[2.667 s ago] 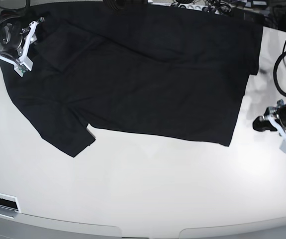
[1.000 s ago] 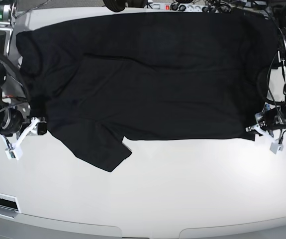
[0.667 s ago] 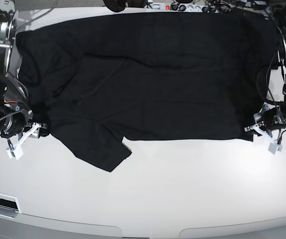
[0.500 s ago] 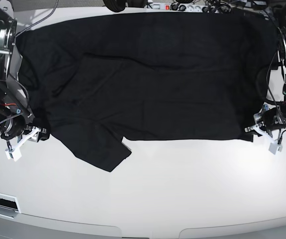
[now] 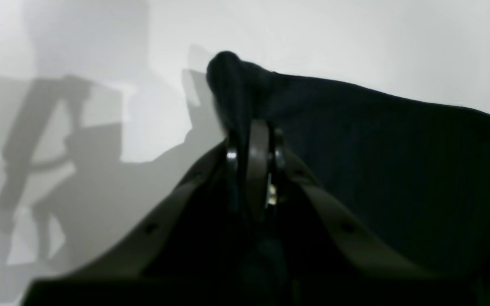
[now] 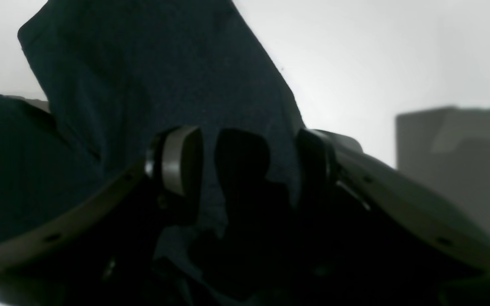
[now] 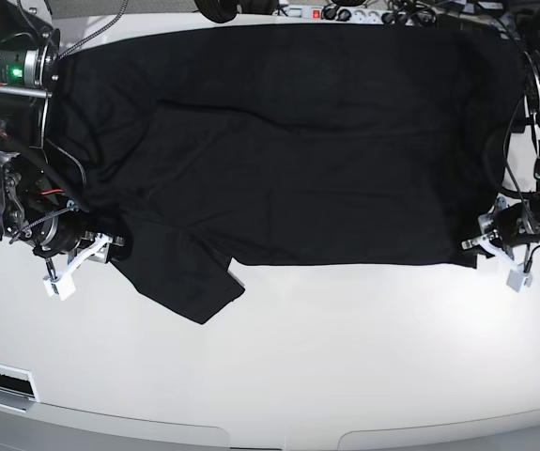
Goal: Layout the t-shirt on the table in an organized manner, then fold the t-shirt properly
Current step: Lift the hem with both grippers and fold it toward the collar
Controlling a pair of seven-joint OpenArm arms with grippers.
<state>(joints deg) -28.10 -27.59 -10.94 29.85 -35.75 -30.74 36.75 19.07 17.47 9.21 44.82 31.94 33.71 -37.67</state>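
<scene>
The near half of the table (image 7: 326, 366) lay bare and open to any approach. The t-shirt (image 7: 298, 141) blanketed the far half edge to edge, with cables (image 7: 382, 13) crowding the back rim and each arm's gripper, the left gripper (image 7: 495, 242) and right gripper (image 7: 86, 263), blocking the shirt's near corners.

Your left gripper (image 7: 501, 251) sits low at the base view's right edge, its jaws pressed together in the wrist view on a pinch of the t-shirt (image 5: 398, 170). Your right gripper (image 7: 80, 265) is down at the base view's left, fingers (image 6: 181, 159) spread apart (dark cloth lies between them, though a grip cannot be told). Both forearms reach in from the far side.
</scene>
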